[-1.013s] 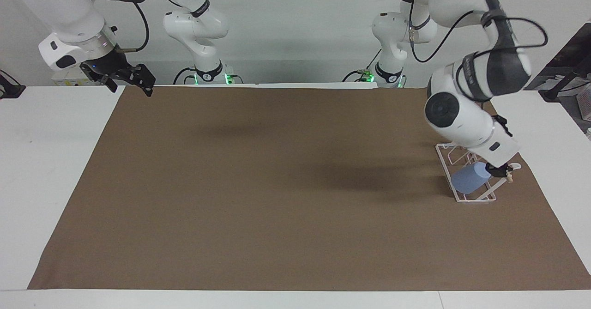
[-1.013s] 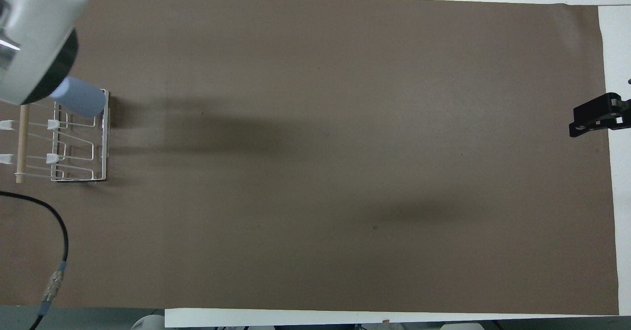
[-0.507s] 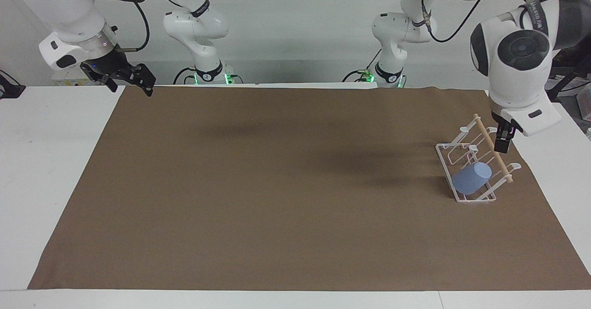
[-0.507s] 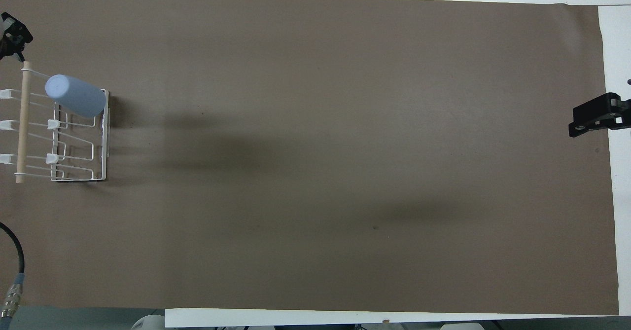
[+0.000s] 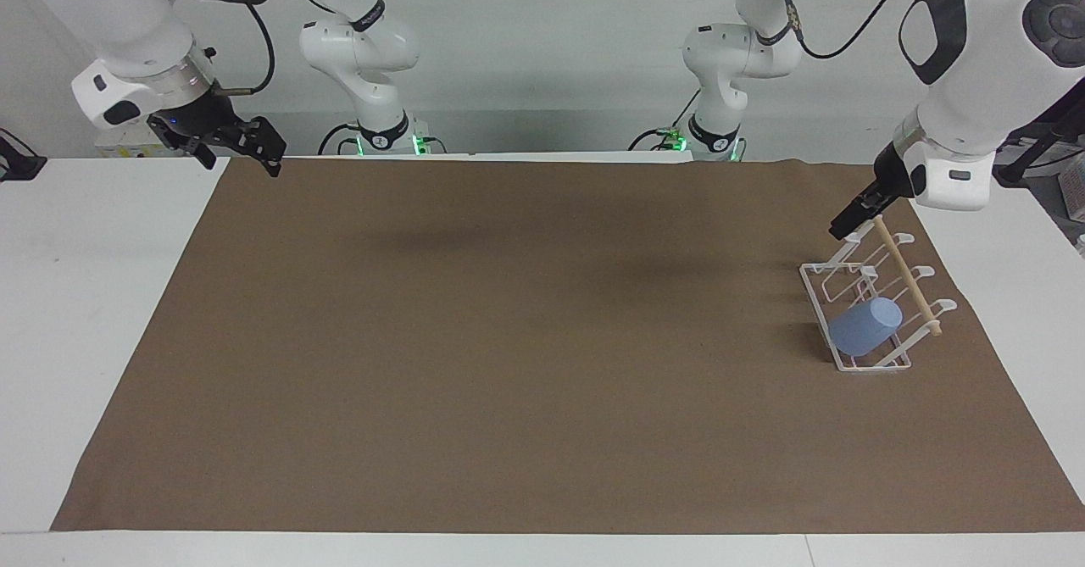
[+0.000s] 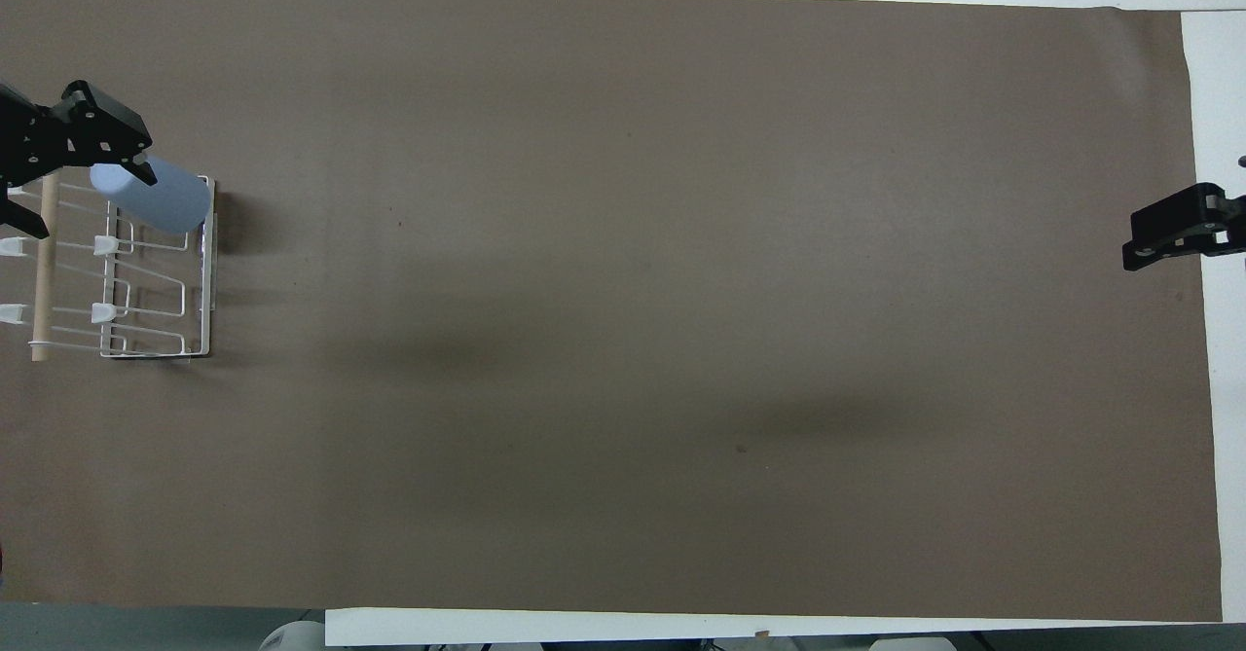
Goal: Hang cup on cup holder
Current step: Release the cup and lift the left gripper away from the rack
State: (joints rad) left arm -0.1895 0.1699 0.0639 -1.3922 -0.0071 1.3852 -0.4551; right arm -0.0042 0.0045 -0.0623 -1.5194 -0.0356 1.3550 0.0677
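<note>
So my left gripper (image 5: 850,222) just let go, jaws spread and lifted to the rack's (image 5: 873,308) top corner at frame right, leaving the cup (image 5: 865,327) hung on a prong, basically done; right gripper (image 5: 237,145) waits upper left, spread open.

Robot lab: two arms (image 5: 364,50), covered table (image 5: 509,338).

You have open brown mat (image 5: 509,338) across nearly the whole worktop (image 5: 85,296). The only obstacle standing on it is the cup holder (image 5: 856,362) at the left arm's end, with the cup (image 5: 865,328) hung on it. The left end effector (image 5: 850,224) hangs over that rack; the right end effector (image 5: 246,147) waits over the mat's corner.
</note>
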